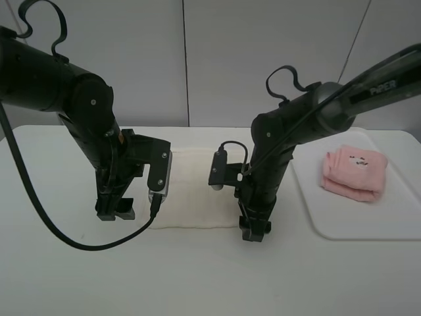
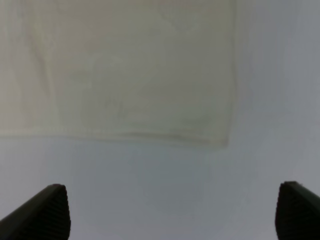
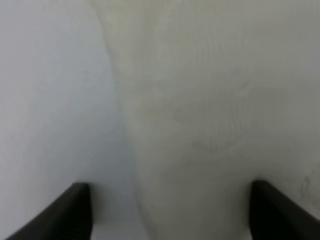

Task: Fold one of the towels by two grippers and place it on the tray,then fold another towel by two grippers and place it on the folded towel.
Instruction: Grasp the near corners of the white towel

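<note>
A cream towel [image 1: 197,191] lies flat on the table between my two arms. A folded pink towel [image 1: 352,173] sits on the white tray [image 1: 395,217] at the right. My left gripper [image 1: 116,212] is open, low at the towel's near left corner; in the left wrist view [image 2: 167,212] the towel's corner [image 2: 220,135] lies just ahead of the spread fingertips [image 2: 47,207]. My right gripper [image 1: 254,232] is open, low at the towel's near right corner; in the right wrist view [image 3: 167,212] the towel's edge [image 3: 200,125] runs between the fingertips [image 3: 280,205].
The white table [image 1: 197,276] stretches in front of the towel. The tray's left rim [image 1: 301,197] is close to my right arm. A black cable [image 1: 52,224] loops over the table at the left.
</note>
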Controlling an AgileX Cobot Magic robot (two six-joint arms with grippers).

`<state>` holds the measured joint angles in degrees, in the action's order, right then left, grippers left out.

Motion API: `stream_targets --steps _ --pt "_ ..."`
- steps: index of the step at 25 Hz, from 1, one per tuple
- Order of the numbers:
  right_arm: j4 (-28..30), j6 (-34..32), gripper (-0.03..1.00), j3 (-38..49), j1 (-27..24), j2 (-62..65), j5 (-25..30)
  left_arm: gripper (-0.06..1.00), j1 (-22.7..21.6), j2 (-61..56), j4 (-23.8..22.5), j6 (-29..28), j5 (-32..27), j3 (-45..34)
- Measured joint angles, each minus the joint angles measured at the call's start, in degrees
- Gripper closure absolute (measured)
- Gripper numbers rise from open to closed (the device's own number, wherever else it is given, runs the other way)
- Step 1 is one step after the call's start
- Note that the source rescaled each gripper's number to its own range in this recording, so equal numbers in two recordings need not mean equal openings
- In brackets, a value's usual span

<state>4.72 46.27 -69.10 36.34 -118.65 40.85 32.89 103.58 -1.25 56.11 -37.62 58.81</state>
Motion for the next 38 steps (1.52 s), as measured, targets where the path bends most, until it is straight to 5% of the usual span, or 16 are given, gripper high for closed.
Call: stream_targets --steps 16,38 --pt "1.5 0.0 0.93 0.0 0.0 0.0 -1.1 -0.06 0.0 0.0 0.4 -0.1 2.9 0.0" --pt "0.7 0.0 0.96 0.0 0.0 0.0 -1.3 -0.06 1.1 6.3 3.6 3.7 0.8 0.0"
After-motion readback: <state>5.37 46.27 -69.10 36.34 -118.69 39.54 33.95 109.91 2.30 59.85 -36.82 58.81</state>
